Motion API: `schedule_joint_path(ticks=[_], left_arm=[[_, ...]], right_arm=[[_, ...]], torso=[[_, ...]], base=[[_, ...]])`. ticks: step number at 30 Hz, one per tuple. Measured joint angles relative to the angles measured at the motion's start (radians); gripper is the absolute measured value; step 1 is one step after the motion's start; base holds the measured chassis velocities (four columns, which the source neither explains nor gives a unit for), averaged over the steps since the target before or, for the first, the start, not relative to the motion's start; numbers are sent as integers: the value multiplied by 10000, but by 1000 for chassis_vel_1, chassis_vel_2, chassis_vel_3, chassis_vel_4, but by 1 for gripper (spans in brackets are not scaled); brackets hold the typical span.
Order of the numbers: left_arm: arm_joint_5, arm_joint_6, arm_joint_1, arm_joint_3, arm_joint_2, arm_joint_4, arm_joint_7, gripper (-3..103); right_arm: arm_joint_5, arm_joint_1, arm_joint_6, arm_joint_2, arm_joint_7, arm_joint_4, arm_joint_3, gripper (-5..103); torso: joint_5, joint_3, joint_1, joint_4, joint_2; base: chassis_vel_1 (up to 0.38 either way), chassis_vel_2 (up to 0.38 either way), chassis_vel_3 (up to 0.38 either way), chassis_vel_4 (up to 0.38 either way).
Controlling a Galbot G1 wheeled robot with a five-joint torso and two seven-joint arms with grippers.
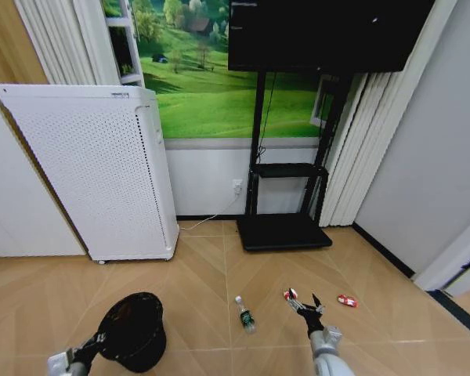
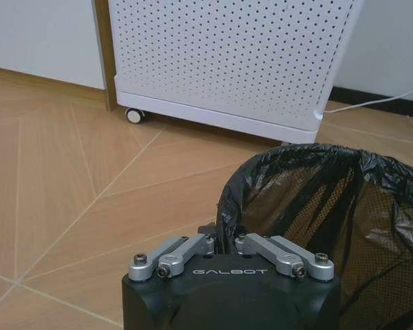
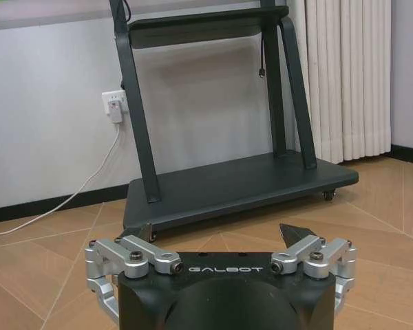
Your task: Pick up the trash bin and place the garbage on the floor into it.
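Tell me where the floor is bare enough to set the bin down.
Bare floor lies between the trash bin, held by the left gripper, and the bottle, and ahead toward the white appliance. It is crowded around the open right gripper, with wrappers on both sides.

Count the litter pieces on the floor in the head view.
3. A clear bottle lies right of the trash bin; one red wrapper sits at the right end effector; another red wrapper lies farther right. More may be hidden.

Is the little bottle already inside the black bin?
No, the bottle lies on the wooden floor, to the right of the trash bin.
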Motion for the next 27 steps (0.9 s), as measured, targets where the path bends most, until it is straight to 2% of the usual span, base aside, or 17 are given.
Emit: schedule_joint_path(ticks=[4, 10, 18, 21, 27], left_arm=[[-86, -12, -201, 41, 3, 46, -62, 7], [-163, -74, -782, 210, 74, -171, -525, 7], [-324, -202, -1199, 621, 356, -1418, -1017, 7], [-344, -201, -1213, 677, 400, -1611, -1087, 7], [-110, -643, -1513, 1119, 968, -2358, -1049, 7]], right_arm=[[-19, -63, -9, -4, 1, 161, -1, 100], [-11, -116, -217, -25, 52, 726, 56, 100], [303, -227, -1055, -68, 211, 2027, 59, 100], [343, -240, -1165, -71, 233, 2144, 43, 100], [423, -228, -2055, -306, -79, 2546, -199, 100]], torso=[[-1, 1, 0, -2, 0], [0, 1, 0, 0, 1], [2, 2, 0, -1, 4], [2, 2, 1, 0, 3], [3, 1, 0, 0, 4]], base=[[0, 0, 0, 0], [0, 0, 0, 0], [0, 0, 0, 0], [0, 0, 0, 0], [0, 0, 0, 0]])
